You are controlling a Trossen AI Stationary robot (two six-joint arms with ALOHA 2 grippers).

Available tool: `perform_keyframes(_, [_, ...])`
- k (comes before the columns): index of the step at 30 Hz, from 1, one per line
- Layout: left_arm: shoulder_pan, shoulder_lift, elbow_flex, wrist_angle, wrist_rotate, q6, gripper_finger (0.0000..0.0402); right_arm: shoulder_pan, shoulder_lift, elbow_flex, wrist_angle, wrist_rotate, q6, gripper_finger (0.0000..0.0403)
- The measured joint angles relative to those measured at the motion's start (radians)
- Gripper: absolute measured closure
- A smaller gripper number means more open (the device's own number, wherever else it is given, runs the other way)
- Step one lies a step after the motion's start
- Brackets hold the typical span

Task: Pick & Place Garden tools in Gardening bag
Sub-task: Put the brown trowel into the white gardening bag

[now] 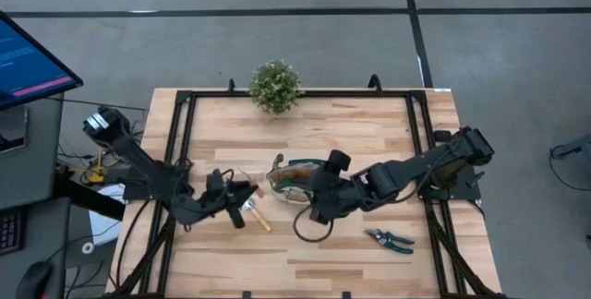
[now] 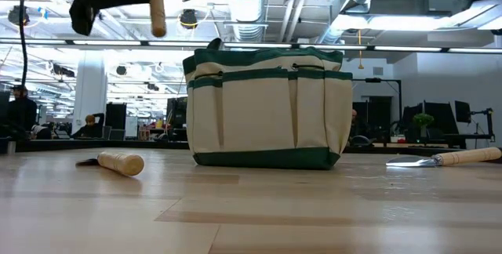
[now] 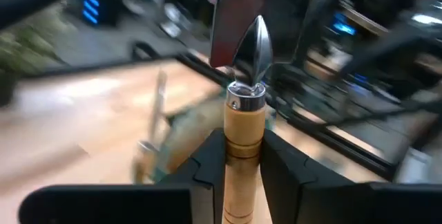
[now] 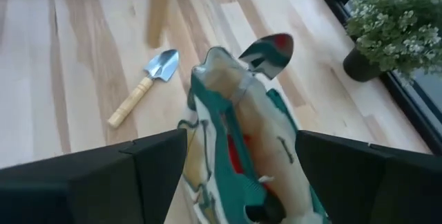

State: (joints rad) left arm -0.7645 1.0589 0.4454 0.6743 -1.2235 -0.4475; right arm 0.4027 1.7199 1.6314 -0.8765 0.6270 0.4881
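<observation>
Holding a trowel [image 3: 245,134] by its wooden handle, the left claw [image 3: 238,165] hangs above the table [image 1: 351,128], just beside the gardening bag [image 2: 267,105]. The right claw [image 4: 228,175] is part open above the bag. Pruning shears [image 1: 390,239] lie near.

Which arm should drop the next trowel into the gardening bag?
Left. Its gripper already clamps a trowel by the handle, raised beside the gardening bag. The right gripper carries no tool; its fingers hover open above the bag.
</observation>
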Motion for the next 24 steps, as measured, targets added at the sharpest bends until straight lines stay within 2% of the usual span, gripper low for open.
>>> perform_keyframes(3, [0.027,0.111,0.02,0.151,-0.059,0.106,0.0335,0.017,0.0,0.0,-0.017,0.002,0.022,0.0138])
perform_keyframes(6, [0.063,0.2,0.082,0.182,-0.057,0.152,0.0335,0.023,0.0,0.0,-0.022,0.003,0.035,0.0138])
perform_keyframes(15, [0.146,0.377,0.278,0.188,0.119,0.277,0.0335,0.04,0.0,0.0,-0.056,0.003,0.11,0.0138])
perform_keyframes(19, [0.197,0.424,0.296,0.192,0.192,0.285,0.0335,0.066,0.0,0.0,-0.088,0.003,0.201,0.0138])
perform_keyframes(24, [0.248,0.477,0.296,0.206,0.207,0.278,0.0335,0.114,0.0,0.0,-0.109,0.003,0.29,0.0138])
